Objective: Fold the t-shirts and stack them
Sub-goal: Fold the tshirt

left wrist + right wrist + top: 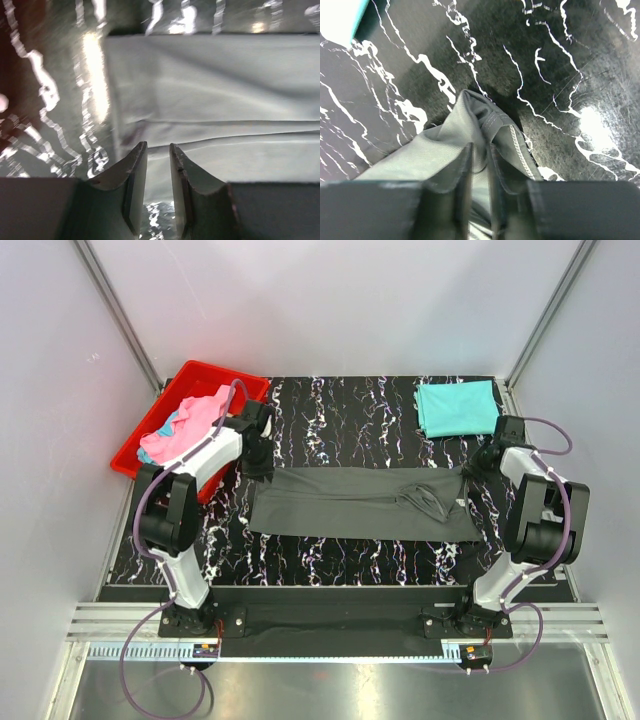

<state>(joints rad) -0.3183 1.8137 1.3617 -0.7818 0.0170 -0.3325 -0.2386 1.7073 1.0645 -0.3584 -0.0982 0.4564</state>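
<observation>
We're mid-fold on the charcoal t-shirt, a long strip across the counter between the arms (the teal t-shirt sits folded at the far right corner). Left gripper hovers at its left edge, jaws slightly parted, holding nothing; right gripper has cloth bunched between its jaws, can't tell if it's pinching. Next, we reckon: grab one end through all layers and fold it across.
</observation>
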